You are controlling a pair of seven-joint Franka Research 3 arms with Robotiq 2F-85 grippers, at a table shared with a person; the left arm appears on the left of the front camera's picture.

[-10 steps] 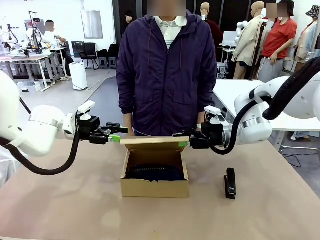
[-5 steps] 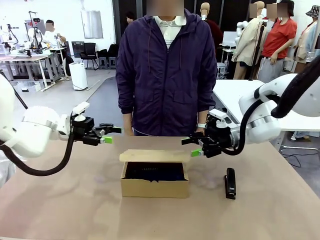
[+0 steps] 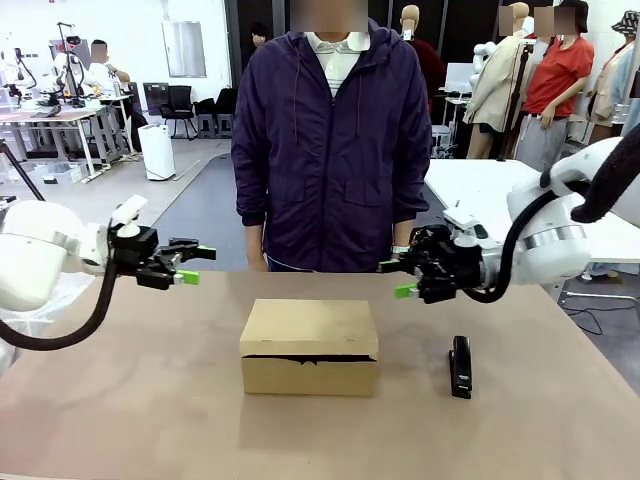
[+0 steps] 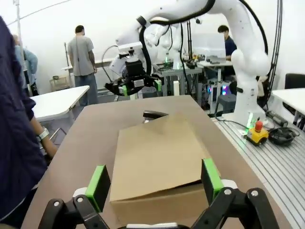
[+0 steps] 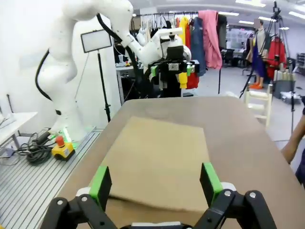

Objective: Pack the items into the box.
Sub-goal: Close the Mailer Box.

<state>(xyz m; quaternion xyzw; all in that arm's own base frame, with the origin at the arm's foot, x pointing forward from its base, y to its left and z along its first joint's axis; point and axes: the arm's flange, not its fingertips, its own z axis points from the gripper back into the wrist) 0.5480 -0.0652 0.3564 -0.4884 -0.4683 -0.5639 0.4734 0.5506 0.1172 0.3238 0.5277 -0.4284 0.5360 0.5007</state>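
Observation:
The tan cardboard box [image 3: 310, 345] sits in the middle of the table with its flap lid down; a thin dark gap shows under the lid's front edge. The items are hidden inside it. My left gripper [image 3: 190, 264] hangs open above the table, left of the box and clear of it. To the right of the box my right gripper [image 3: 395, 278] is open too, holding nothing. The left wrist view has the box [image 4: 157, 167] beyond the left gripper [image 4: 155, 183], its green pads [image 4: 98, 186] wide apart. In the right wrist view the box [image 5: 157, 162] lies ahead of the right gripper [image 5: 155, 183].
A black stapler [image 3: 460, 365] lies on the table right of the box, below my right gripper. A person in a dark purple jacket [image 3: 330, 150] stands at the far edge, hands low behind the table. Bare tabletop lies in front of the box and on both sides.
Both grippers let go of the lid's corners, opened and drew back outward. The lid, held up a second ago, dropped shut and now hides the dark pouch.

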